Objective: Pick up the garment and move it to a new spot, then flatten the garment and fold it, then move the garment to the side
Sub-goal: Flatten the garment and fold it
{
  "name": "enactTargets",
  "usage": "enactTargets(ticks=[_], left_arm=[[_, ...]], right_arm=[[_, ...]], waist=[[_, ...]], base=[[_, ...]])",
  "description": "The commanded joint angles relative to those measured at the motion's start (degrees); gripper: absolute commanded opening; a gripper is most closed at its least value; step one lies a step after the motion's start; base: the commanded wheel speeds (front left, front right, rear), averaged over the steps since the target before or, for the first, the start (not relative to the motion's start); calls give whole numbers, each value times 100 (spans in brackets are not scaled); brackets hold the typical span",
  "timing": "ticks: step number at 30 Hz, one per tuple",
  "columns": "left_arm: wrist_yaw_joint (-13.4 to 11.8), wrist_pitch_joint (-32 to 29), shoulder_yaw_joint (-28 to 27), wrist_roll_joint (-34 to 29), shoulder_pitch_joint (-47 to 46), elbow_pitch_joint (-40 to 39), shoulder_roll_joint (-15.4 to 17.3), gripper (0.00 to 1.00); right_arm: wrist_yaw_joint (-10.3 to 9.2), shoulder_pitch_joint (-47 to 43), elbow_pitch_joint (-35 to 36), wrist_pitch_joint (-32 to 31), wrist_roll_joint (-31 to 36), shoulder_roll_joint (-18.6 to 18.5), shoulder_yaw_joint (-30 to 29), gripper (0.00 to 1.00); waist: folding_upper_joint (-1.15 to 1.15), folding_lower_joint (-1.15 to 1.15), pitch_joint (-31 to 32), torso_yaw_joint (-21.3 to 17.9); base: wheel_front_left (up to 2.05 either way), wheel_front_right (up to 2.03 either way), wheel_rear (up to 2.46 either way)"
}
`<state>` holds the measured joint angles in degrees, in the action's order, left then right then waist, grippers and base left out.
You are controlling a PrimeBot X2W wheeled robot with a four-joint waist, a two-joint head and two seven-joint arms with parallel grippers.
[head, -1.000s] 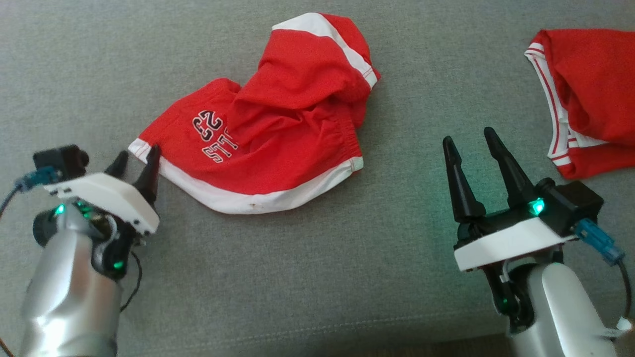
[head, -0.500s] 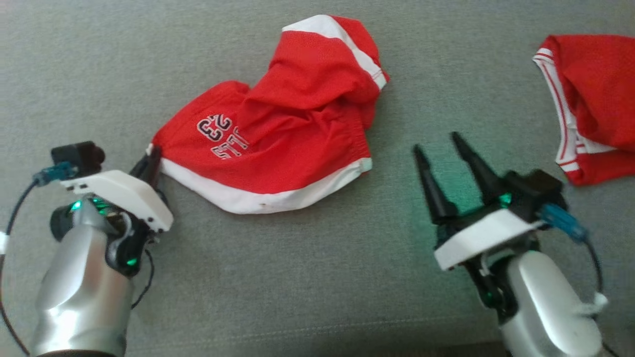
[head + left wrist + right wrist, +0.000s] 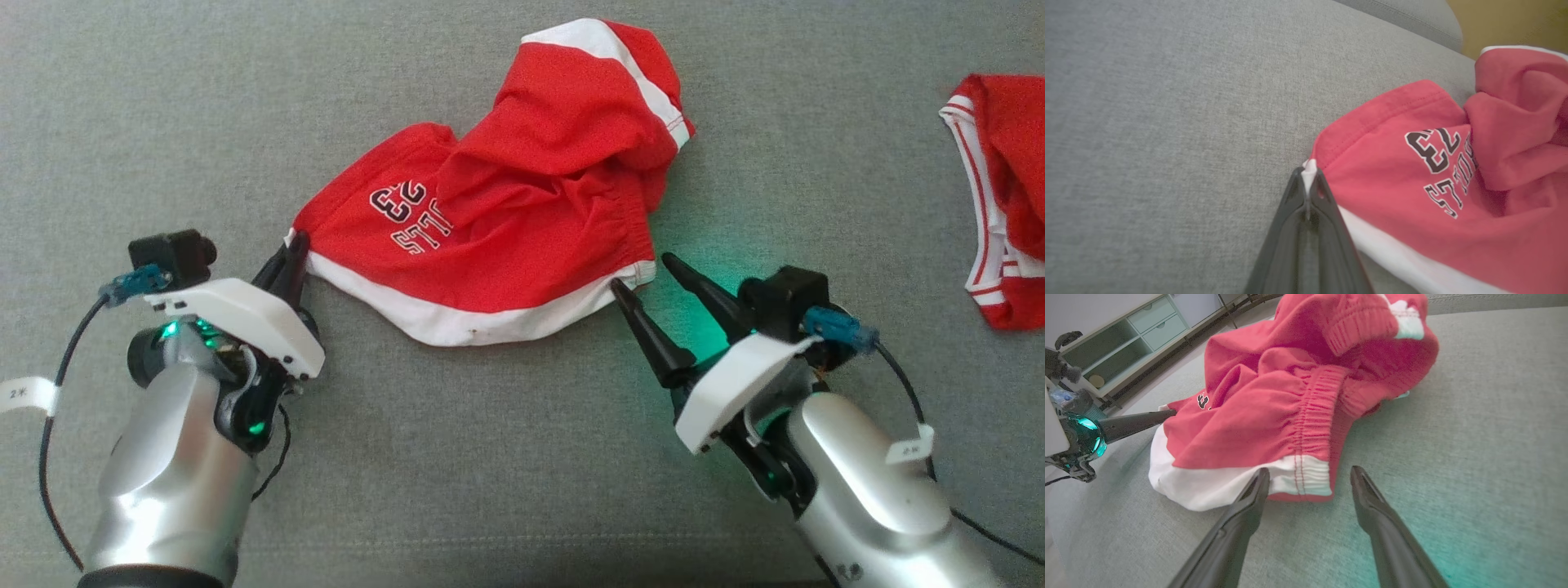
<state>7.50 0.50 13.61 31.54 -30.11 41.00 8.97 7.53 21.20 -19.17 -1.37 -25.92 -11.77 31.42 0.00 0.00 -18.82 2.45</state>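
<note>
Garment [image 3: 506, 245] dyed red, edged with white band, printed with black lettering outlined white. Second garment [image 3: 1012, 163] red too, trimmed white, striped with thin red lines. Sofa fabric [image 3: 163, 122] woven plain grey. Left gripper [image 3: 292, 260] and right gripper [image 3: 641, 271] fitted with black fingers [image 3: 651, 333], white plates [image 3: 237, 314], lit green; forearms [image 3: 180, 457] finished silver.

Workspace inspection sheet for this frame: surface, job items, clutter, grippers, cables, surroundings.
Surface: grey fabric cushion, bare around the work.
Job's things: red shorts with white trim and dark lettering, crumpled, one leg heaped over the other.
Clutter: second red garment at the far right, apart from the shorts.
Grippers: left gripper shut on the shorts' white hem corner; right gripper open, fingertips either side of the waistband corner.
Cables: black cable looping off the left wrist; another behind the right wrist.
Surroundings: pale cabinet with drawers beyond the cushion.
</note>
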Motion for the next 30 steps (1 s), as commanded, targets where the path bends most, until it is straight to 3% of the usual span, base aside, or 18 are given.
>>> enactTargets(ticks=[1,2,3,4,10,16,24,30], left_arm=[[-2,102,-105,76,-214,-98,165,0],[-2,153,-76,104,-217,-97,169,0],[-2,207,-49,131,-217,-96,172,0],[-2,255,-24,157,-215,-94,178,0],[-2,872,-82,238,-152,-328,237,0],[-89,1169,-192,255,104,-1061,289,0],[-280,1159,-312,418,557,-2879,261,0],[-641,940,-319,275,968,-4511,371,0]], right_arm=[[-4,168,102,28,-139,-9,179,100],[-4,219,56,25,-210,-36,253,100],[-4,262,27,47,-271,-64,315,40],[-4,286,8,64,-353,-85,360,0],[-4,281,187,274,-516,-355,372,0],[-4,56,865,410,-408,-530,-170,0],[-4,-464,2216,337,68,-398,-1411,0],[-4,-994,3473,-46,389,-110,-2110,0]], waist=[[0,0,-1,9],[0,0,0,18],[0,0,5,29],[0,0,14,38],[0,0,189,48],[0,0,511,-1],[0,0,910,-37],[0,0,1118,-96]], base=[[0,0,0],[0,0,0],[0,0,0],[0,0,0],[0,0,0],[0,0,0],[0,0,0],[0,0,0]])
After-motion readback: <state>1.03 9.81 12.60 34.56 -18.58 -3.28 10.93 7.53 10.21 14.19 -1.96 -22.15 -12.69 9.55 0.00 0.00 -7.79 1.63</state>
